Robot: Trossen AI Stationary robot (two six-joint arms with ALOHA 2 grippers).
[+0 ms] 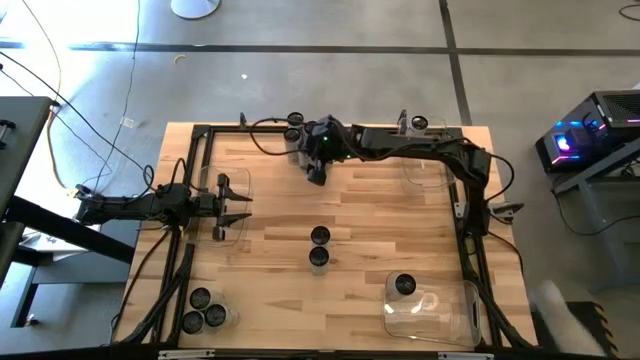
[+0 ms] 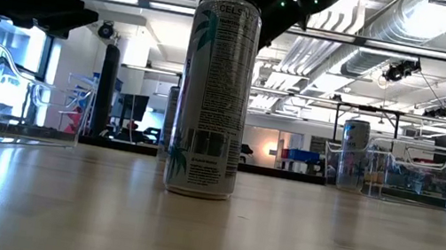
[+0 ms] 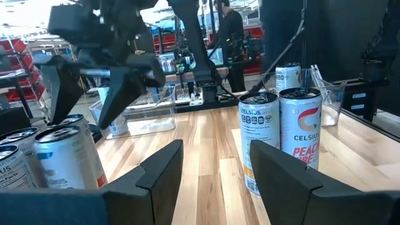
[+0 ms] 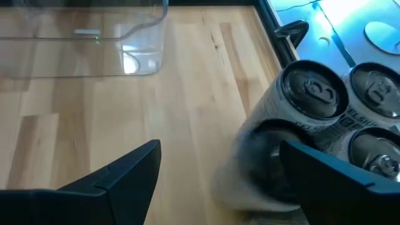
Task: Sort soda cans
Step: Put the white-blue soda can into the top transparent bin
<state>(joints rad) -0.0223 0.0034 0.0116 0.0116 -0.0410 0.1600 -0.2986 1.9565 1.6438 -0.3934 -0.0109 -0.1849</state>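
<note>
1. Near edge of the worktop [image 1: 280, 300]: three soda cans [image 1: 207, 316] stand bunched at the near-left corner. A clear bin [image 1: 440, 310] sits at the near-right corner with one can [image 1: 404, 286] at its far edge.
2. Middle of the worktop: two cans [image 1: 319, 247] stand upright, one just behind the other, apart from both arms.
3. Left edge: the left gripper [image 1: 232, 206] hovers over a clear bin [image 1: 232, 232], fingers [image 3: 159, 169] partly spread, nothing between them.
4. Far edge, left of centre: the right gripper [image 1: 318, 170] hangs pointing down, fingers [image 4: 134, 172] spread wide and empty. A cluster of cans [image 4: 340, 119] stands just beside it; one finger is close against the nearest can, contact unclear.
5. Far-right corner: another clear bin [image 1: 425, 172], and one can [image 1: 419, 123] at the far edge.
</note>
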